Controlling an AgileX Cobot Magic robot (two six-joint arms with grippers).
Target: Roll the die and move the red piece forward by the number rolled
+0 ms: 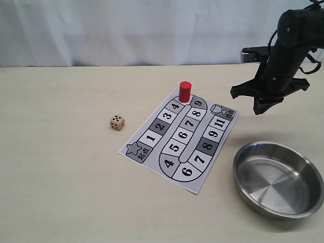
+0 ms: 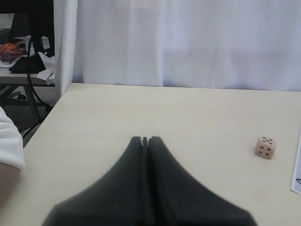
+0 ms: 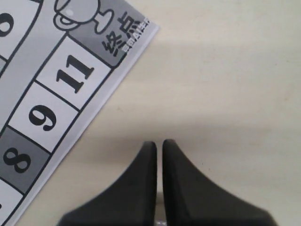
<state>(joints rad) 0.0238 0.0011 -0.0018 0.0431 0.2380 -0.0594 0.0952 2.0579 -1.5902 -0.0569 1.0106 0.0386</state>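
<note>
The red piece (image 1: 185, 91) stands upright at the far bend of the paper game board (image 1: 179, 136), just beyond a square marked 4. The die (image 1: 117, 122) rests on the table left of the board, apart from it; the left wrist view also catches the die (image 2: 265, 147). My right gripper (image 1: 262, 109) hangs above the table right of the board's far corner, shut with nothing in it; its fingertips (image 3: 149, 148) hover beside the board's corner (image 3: 70, 75). My left gripper (image 2: 145, 138) is shut and empty, well away from the die, and is out of the exterior view.
A steel bowl (image 1: 304, 212) sits at the front right, close to the board's right edge. A white curtain (image 1: 126, 30) backs the table. Past the table's edge in the left wrist view stand a desk and cables (image 2: 23, 66).
</note>
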